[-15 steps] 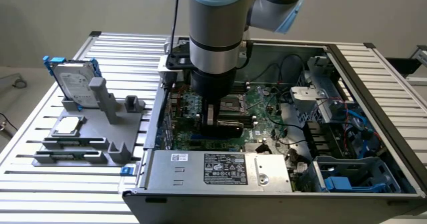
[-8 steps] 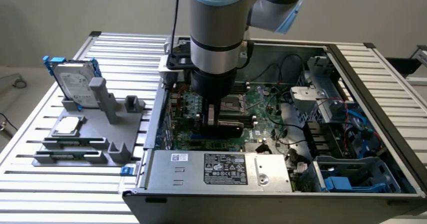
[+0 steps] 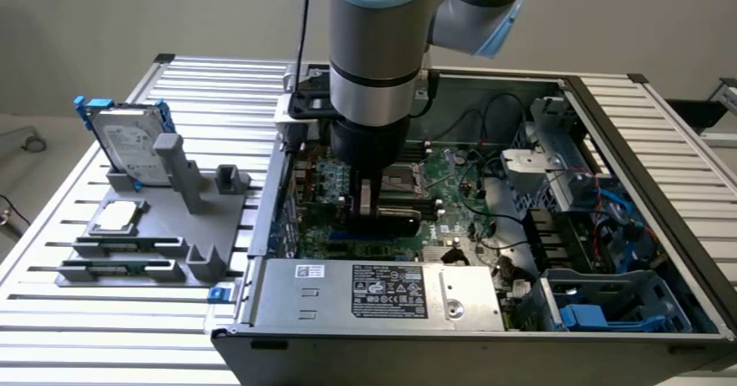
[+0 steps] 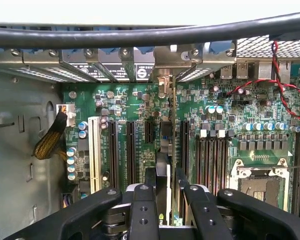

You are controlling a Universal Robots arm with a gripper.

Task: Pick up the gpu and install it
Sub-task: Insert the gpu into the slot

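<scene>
- Slatted metal table (image 3: 69, 317) against a plain grey wall, with an open computer case (image 3: 627, 153) on it.
- Gripper (image 4: 166, 175), jaws closed on the gpu (image 3: 387, 223), holds it edge-down over the motherboard (image 4: 124, 107) slots.
- Installation appears under way; seating calls for the card's edge to line up with its slot.

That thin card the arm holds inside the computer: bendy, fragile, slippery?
Probably stiff: the gpu runs straight out from the gripper, edge-on, with no sag. Likely fragile, since it looks like a thin board. Its black shroud looks smooth, so perhaps slippery.
</scene>
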